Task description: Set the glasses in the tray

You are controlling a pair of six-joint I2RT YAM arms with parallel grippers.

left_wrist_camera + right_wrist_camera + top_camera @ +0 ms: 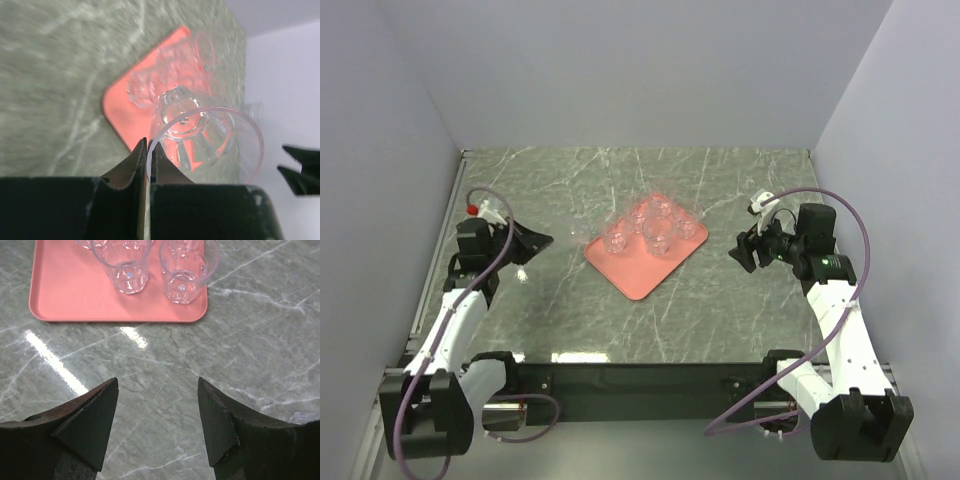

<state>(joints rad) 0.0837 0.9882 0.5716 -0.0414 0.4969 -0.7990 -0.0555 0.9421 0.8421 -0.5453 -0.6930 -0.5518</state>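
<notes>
The salmon-pink tray [632, 272] lies mid-table with several clear glasses [660, 232] standing on its far half. My left gripper [548, 240] hovers just left of the tray. In the left wrist view its jaws [148, 145] are pinched on the rim of one clear glass [205, 132], which is tipped on its side with the tray [117, 107] behind it. My right gripper [740, 250] is open and empty, to the right of the tray and apart from it. The right wrist view shows its gripper [157, 405] over bare marble, with the tray [70, 295] and two glasses [127, 270] ahead.
Grey walls close in the table on the left, back and right. Marble surface [720, 310] lies between the tray and the arm bases. A faint clear shape [304, 416] shows by the right finger, too little to tell what it is.
</notes>
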